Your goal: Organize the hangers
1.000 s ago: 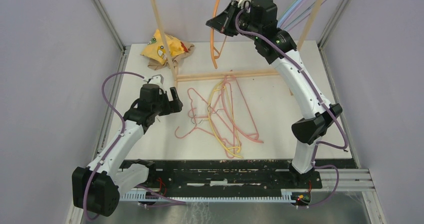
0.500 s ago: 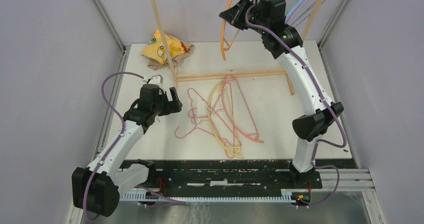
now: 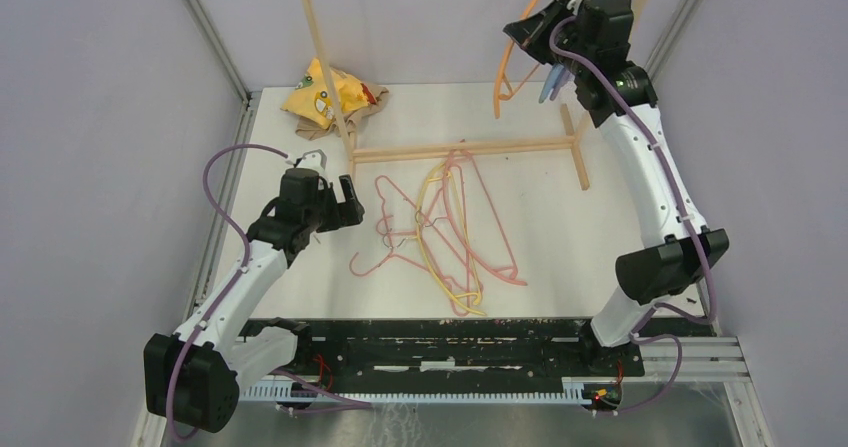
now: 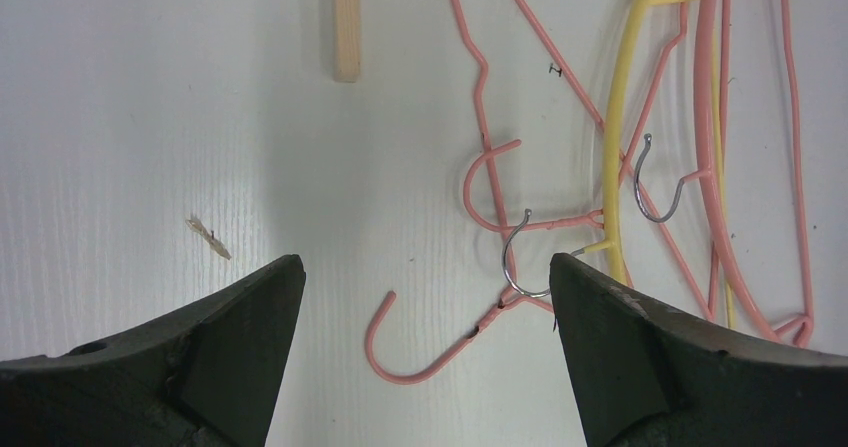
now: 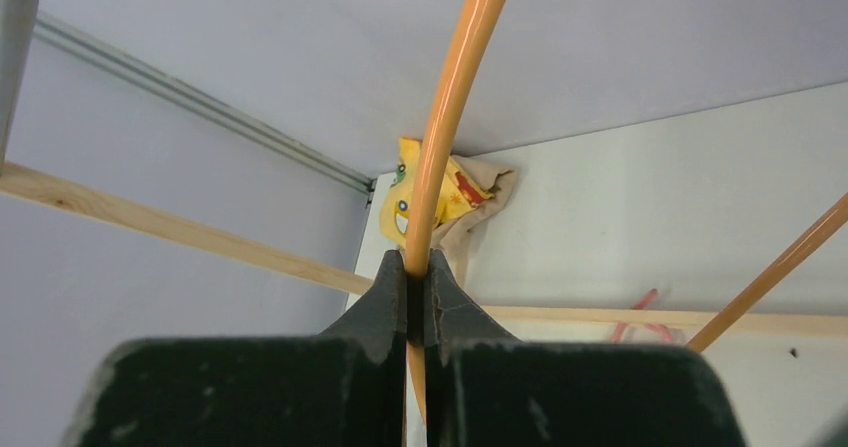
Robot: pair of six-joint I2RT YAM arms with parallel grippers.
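My right gripper (image 3: 527, 33) is shut on an orange hanger (image 3: 508, 59) and holds it high at the back right, next to the light blue and lavender hangers (image 3: 553, 79) by the wooden rack's right post. In the right wrist view the orange hanger (image 5: 452, 117) runs up from between my closed fingers (image 5: 385, 302). A tangle of pink hangers (image 3: 395, 225) and yellow hangers (image 3: 432, 237) lies on the table centre. My left gripper (image 3: 345, 199) is open and empty, just left of the pile; a pink hook (image 4: 420, 352) lies between its fingers below.
A light wooden rack frame (image 3: 460, 150) stands at the back, its left post (image 3: 322, 52) rising up. A yellow snack bag (image 3: 328, 95) lies at the back left. Metal enclosure rails run along both table sides.
My right arm has swung to the right with the orange hanger, from above the table's middle back to the rack's right post. The left arm has not moved.
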